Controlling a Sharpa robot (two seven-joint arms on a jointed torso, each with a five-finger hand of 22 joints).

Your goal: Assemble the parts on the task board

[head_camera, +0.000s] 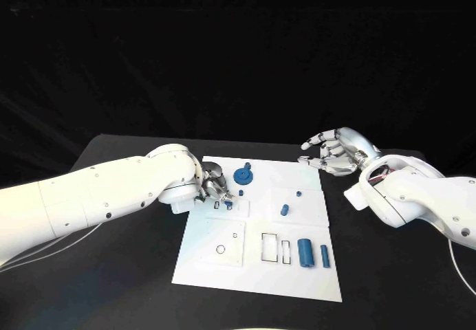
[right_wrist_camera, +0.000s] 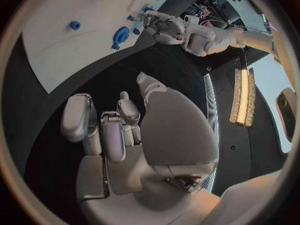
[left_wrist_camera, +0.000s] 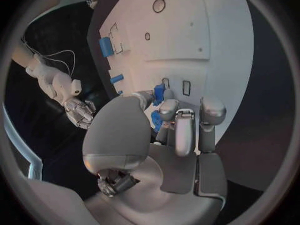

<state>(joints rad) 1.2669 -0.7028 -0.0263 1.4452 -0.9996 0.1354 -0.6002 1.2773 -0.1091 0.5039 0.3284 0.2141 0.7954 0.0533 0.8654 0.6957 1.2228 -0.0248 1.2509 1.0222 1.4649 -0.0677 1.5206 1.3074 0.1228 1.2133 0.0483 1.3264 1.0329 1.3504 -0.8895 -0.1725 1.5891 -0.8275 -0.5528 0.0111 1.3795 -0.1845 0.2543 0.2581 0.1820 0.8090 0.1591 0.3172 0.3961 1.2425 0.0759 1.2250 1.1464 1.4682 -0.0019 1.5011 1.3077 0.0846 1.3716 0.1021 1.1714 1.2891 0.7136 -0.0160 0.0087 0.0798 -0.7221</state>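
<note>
On the task board (head_camera: 260,275) your left hand (head_camera: 215,190) pinches a blue part (left_wrist_camera: 159,93); your right hand (head_camera: 337,153) hovers, fingers spread. No writing can be read.

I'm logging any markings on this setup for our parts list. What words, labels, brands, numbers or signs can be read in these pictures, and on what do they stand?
None: no readable text, number or brand appears in any view.
The task board carries only black outlines, rectangles and circles, no lettering.
The blue parts, such as the gear-like piece, bear no visible marks.
The left hand and right hand show no legible label.
</note>
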